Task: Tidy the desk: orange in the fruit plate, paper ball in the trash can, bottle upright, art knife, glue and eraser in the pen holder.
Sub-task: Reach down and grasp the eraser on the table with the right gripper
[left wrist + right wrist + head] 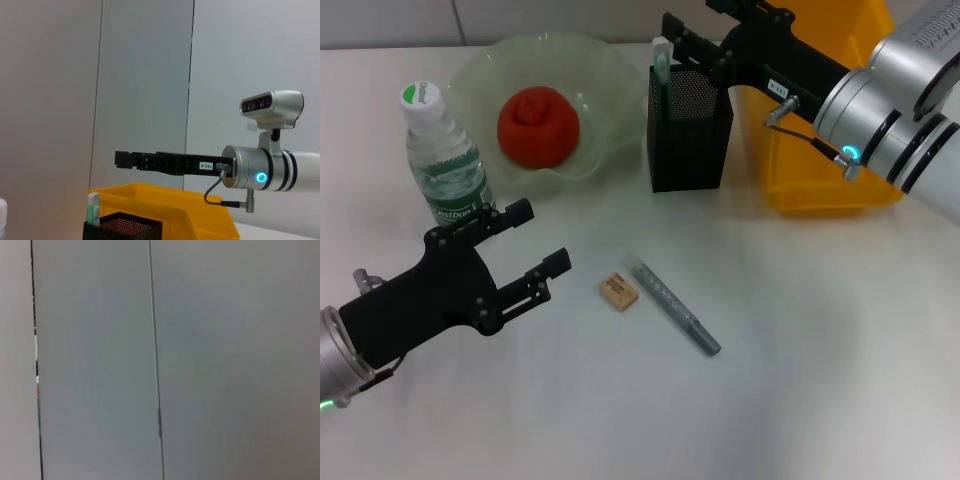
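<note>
The orange (538,125) lies in the green glass fruit plate (610,80). To the plate's left the bottle (440,150) stands upright. A green-and-white glue stick (661,65) stands in the black mesh pen holder (690,140). On the table lie the tan eraser (618,291) and the grey art knife (677,307). My left gripper (542,240) hovers open, left of the eraser and in front of the bottle. My right gripper (687,15) hangs open just above the pen holder; it also shows in the left wrist view (125,160). The paper ball is out of view.
The yellow trash can (830,170) stands right of the pen holder, under my right arm. The left wrist view shows the trash can (150,197), pen holder (125,225) and glue (92,207). The right wrist view shows only a wall.
</note>
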You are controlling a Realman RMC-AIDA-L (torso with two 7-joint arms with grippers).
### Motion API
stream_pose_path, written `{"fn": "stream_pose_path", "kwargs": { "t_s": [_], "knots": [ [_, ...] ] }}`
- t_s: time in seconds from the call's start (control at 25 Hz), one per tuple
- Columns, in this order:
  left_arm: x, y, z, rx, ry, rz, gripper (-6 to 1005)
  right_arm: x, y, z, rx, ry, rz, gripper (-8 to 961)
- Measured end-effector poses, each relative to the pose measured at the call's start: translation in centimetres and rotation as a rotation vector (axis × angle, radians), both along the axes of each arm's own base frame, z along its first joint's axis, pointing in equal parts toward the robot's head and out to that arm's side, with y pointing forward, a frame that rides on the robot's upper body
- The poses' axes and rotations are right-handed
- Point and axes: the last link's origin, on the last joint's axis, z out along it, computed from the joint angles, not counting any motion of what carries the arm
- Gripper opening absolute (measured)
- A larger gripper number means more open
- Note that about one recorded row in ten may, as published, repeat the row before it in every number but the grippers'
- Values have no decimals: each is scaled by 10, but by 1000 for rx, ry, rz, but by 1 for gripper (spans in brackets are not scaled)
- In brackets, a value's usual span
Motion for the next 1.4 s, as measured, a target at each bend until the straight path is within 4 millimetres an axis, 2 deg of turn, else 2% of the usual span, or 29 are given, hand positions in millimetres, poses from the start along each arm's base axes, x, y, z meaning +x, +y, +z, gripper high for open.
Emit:
{"fn": "stream_pose_path", "kwargs": {
  "t_s": [0.28, 0.6, 0.92, 1.2, 1.4],
  "knots": [
    [0, 1, 1, 8, -1, 0, 695, 0, 1, 1, 6, 5, -1, 756],
    [0, 2, 2, 8, 0, -1, 694, -1, 0, 2, 9, 16, 3, 770],
    [0, 1, 2, 3, -4, 4, 694, 3, -9, 9, 20, 74, 28, 769],
    [2, -1, 5, -17, -21, -11, 694, 14, -21, 28, -28, 192, 31, 768],
    [2, -1, 5, -21, -25, -16, 694, 26, -36, 46, -109, 255, 50, 767]
  ]
}}
